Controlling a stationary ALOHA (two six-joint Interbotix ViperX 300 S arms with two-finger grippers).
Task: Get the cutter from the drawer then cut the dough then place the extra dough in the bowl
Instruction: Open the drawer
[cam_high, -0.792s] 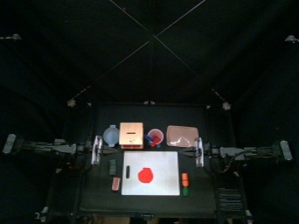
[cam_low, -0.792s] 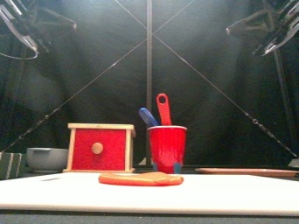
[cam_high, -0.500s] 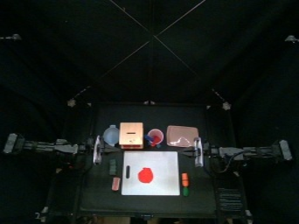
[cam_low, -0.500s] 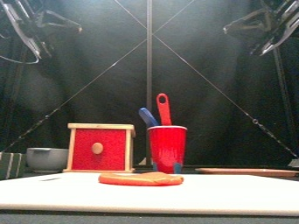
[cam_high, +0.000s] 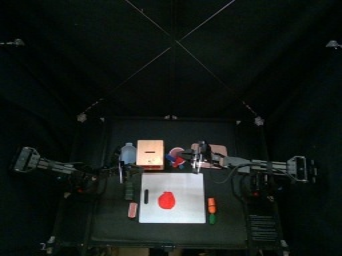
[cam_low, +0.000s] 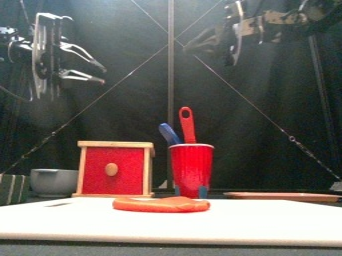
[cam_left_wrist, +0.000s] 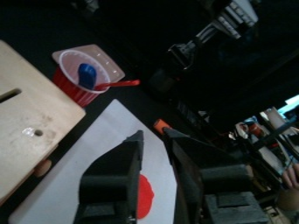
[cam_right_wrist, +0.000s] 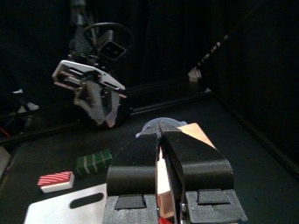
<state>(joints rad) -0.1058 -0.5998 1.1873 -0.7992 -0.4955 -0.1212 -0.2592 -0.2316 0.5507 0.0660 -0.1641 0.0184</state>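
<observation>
Left gripper (cam_low: 96, 62) hangs high over the table's left side, jaws apart, nothing between them. Through that gap its wrist cam sees the dough (cam_left_wrist: 142, 194), a red disc flat on the white board (cam_left_wrist: 105, 140), below and ahead of the tips. The wooden box (cam_low: 114, 168) sits below it and further back, red drawer front facing the table's front. The blue-grey bowl (cam_low: 54, 180) is just beside the box, on its outer side. Right gripper (cam_low: 230, 35) is also high, jaws pressed together, empty. In the top view it sits above the spot between the red cup (cam_high: 175, 155) and the pink tray (cam_high: 218, 152). The dough is well below both grippers and touches neither.
</observation>
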